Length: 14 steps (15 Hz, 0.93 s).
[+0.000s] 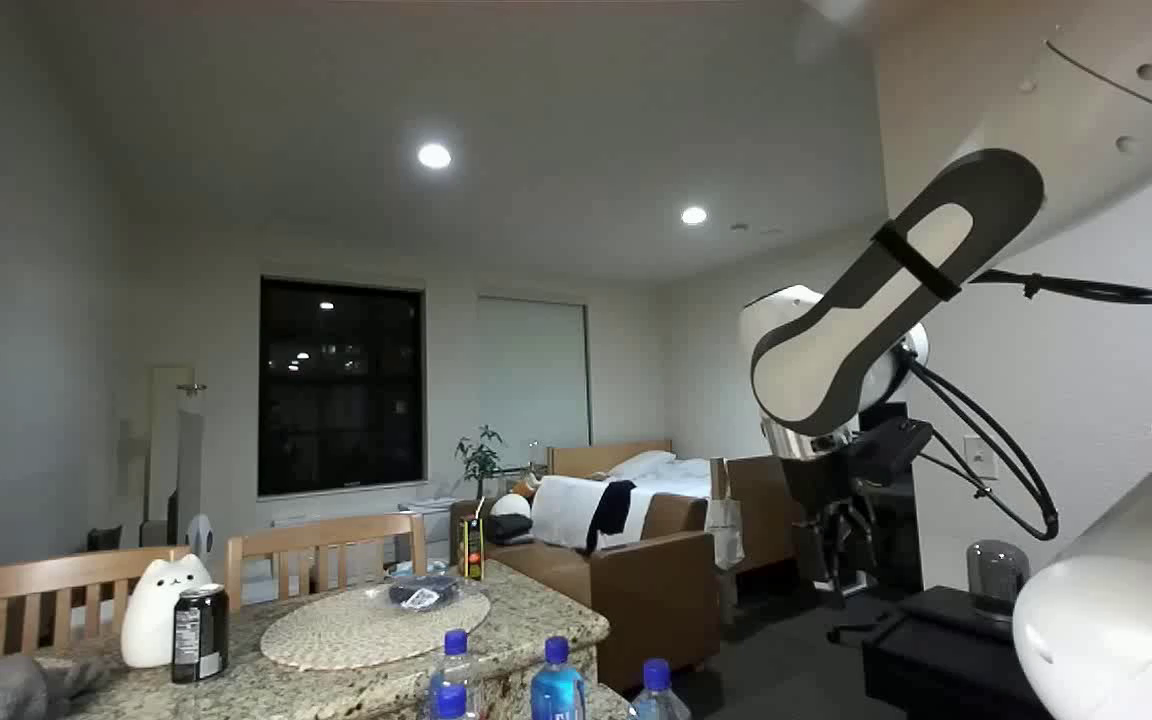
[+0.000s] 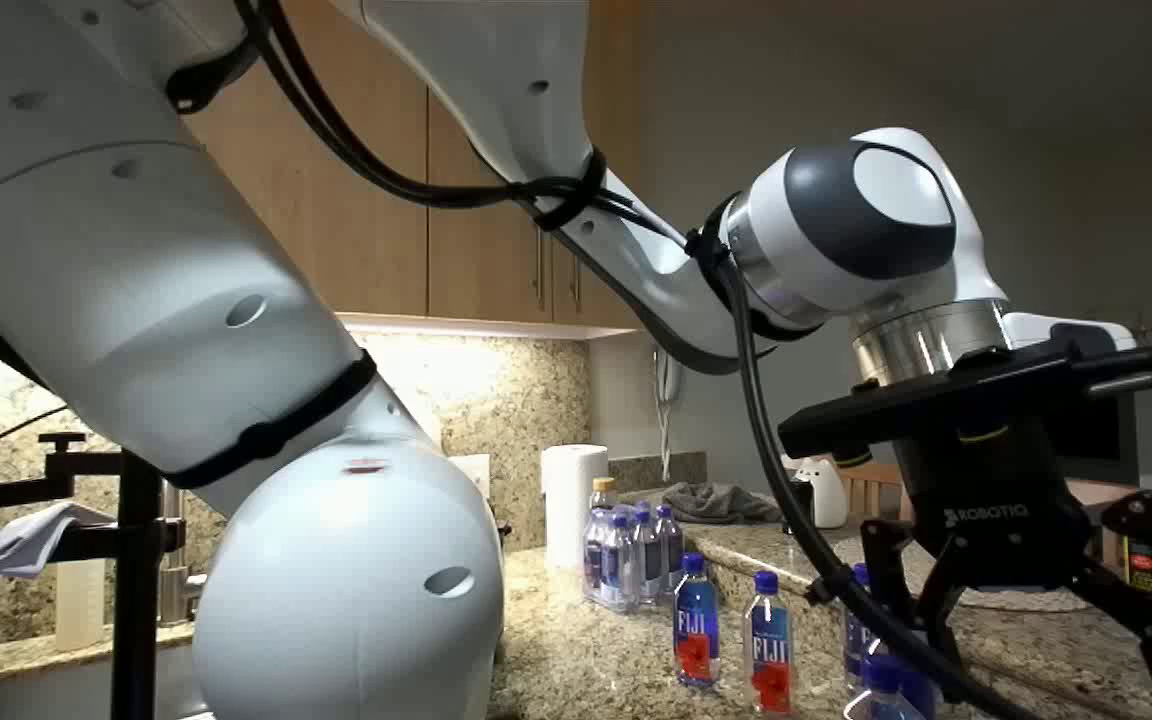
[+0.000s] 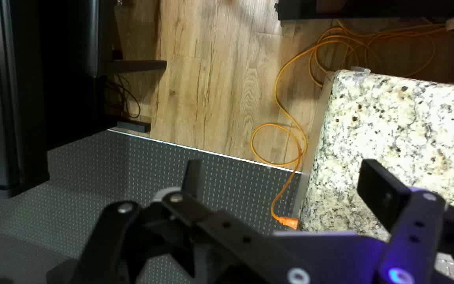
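Note:
My gripper (image 3: 282, 173) (image 2: 1066, 690) stands wide open with nothing between its fingers. It hangs pointing down in the air in both exterior views. From the wrist, the right finger (image 3: 384, 193) shows over a granite counter (image 3: 400, 130), while the left one is over a grey dotted mat (image 3: 235, 181). Several blue-capped water bottles (image 2: 696, 620) stand on the lower counter, some partly hidden behind a cable and the gripper. On the raised counter in an exterior view are a white cat figure (image 1: 151, 620), a black can (image 1: 200, 635) and a round woven placemat (image 1: 336, 635) bearing a plastic package (image 1: 424, 592).
A paper towel roll (image 2: 574, 500), a bottle pack (image 2: 631, 560) and a grey cloth (image 2: 721, 503) stand further back. An orange cord (image 3: 280, 88) loops over the floor beside the counter edge. Black furniture (image 3: 10, 98) fills the wrist view's left side. A brown sofa (image 1: 651, 600) is beyond the counter.

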Available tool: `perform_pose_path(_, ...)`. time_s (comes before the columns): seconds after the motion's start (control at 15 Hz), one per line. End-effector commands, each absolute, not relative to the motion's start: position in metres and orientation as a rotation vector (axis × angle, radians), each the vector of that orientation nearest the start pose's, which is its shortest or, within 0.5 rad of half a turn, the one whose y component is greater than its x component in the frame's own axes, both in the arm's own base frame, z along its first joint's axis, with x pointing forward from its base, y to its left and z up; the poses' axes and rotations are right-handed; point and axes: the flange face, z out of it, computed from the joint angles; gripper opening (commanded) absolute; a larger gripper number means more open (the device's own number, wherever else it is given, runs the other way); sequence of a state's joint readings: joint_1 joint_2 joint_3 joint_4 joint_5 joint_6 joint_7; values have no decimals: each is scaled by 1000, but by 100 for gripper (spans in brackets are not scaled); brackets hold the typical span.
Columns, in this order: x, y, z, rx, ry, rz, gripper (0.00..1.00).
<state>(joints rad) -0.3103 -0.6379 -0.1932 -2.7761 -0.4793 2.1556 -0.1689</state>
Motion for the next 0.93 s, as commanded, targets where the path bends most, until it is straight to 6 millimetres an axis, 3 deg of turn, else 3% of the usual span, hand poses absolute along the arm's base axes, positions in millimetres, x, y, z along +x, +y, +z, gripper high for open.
perform_pose_path(0.0, 291, -175, 393, -3418, 59, 117, 100)
perform_pose_path(0.67, 291, -175, 393, -3418, 59, 117, 100)
perform_pose_path(0.87, 310, -160, 394, -3407, 51, 91, 100)
